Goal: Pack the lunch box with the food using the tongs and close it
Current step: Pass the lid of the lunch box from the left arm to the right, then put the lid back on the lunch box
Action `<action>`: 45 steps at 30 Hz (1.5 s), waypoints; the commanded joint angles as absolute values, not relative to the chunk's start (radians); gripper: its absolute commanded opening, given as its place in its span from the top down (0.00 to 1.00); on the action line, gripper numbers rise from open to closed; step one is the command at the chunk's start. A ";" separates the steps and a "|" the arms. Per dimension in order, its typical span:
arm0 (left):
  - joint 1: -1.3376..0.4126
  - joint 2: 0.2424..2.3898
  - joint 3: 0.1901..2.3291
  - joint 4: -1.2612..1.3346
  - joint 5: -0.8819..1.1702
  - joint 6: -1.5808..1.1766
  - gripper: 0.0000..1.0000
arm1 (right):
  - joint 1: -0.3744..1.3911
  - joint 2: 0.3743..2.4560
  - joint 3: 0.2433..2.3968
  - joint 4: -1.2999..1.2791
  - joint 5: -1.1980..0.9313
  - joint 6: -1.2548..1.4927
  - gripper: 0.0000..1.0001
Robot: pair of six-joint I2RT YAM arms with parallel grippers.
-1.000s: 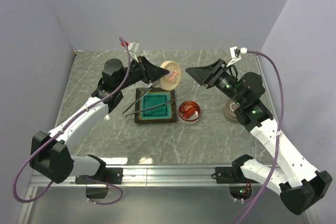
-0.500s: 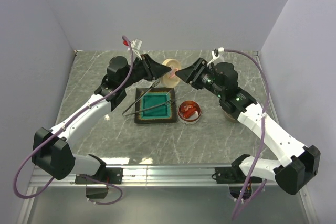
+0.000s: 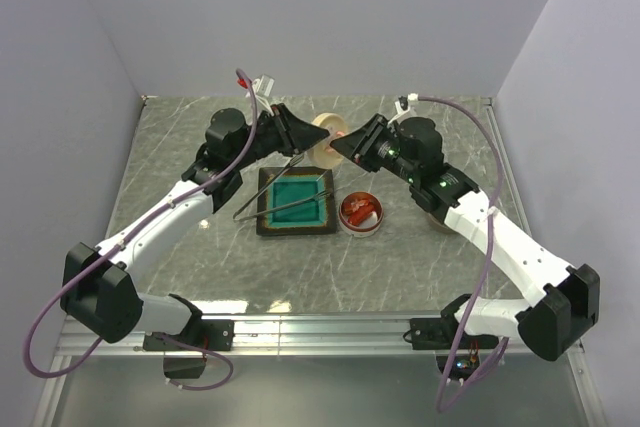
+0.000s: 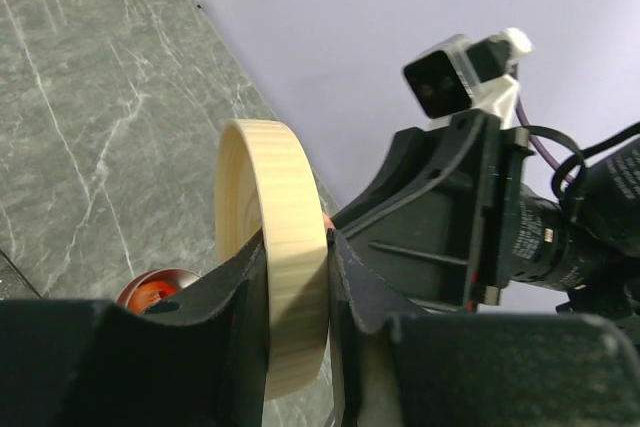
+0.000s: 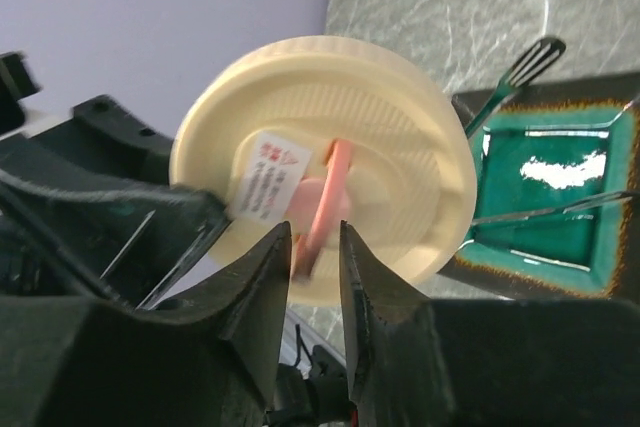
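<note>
The cream disc of the lunch box (image 3: pixel 324 135) is what I see first. It is off the table and stands on edge between my two pincers. In the left wrist view the left gripper (image 4: pixel 290 277) is clamped across the disc's (image 4: pixel 272 247) thick rim, one finger on each flat face, open only as wide as the rim.

In the right wrist view the disc's (image 5: pixel 380 137) ribbed face is turned toward the right gripper (image 5: pixel 313 247). On that face, just ahead of the fingertips, are a white label (image 5: pixel 268 172) and a pink tab (image 5: pixel 328 192). The jaws are drawn close together with the tab's lower end between them. It is blurred there, so I cannot tell whether they pinch it or only flank it.

From above, the left gripper (image 3: pixel 308 137) and the right gripper (image 3: pixel 342 147) meet tip to tip at the disc.

Below and nearer than both pincers, the teal tray (image 3: pixel 268 228) lies flat on the table (image 3: pixel 170 137). The tongs (image 3: pixel 262 207) rest slantwise across the tray, untouched, their joined end sticking out past its left edge. From the right wrist, the tray (image 5: pixel 520 277) and the tongs (image 5: pixel 530 59) lie off to the right of the fingers.

The food (image 3: pixel 360 210) is red-orange pieces in a small round bowl (image 3: pixel 345 223). It sits just right of the tray, below the right gripper. A brown round thing (image 3: pixel 436 217) is half hidden under the right forearm.
</note>
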State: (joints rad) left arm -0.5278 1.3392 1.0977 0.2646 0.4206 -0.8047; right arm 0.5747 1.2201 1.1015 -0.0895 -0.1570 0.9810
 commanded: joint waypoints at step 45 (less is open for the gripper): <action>-0.157 1.259 1.347 -0.511 0.676 -0.184 0.01 | 0.515 1.614 1.528 -1.121 -0.285 -0.806 1.00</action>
State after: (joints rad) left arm -0.1749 1.2999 1.3460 -0.5106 0.6418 -0.2062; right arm 0.4927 1.6333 1.5356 -1.1042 -0.3241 -0.6582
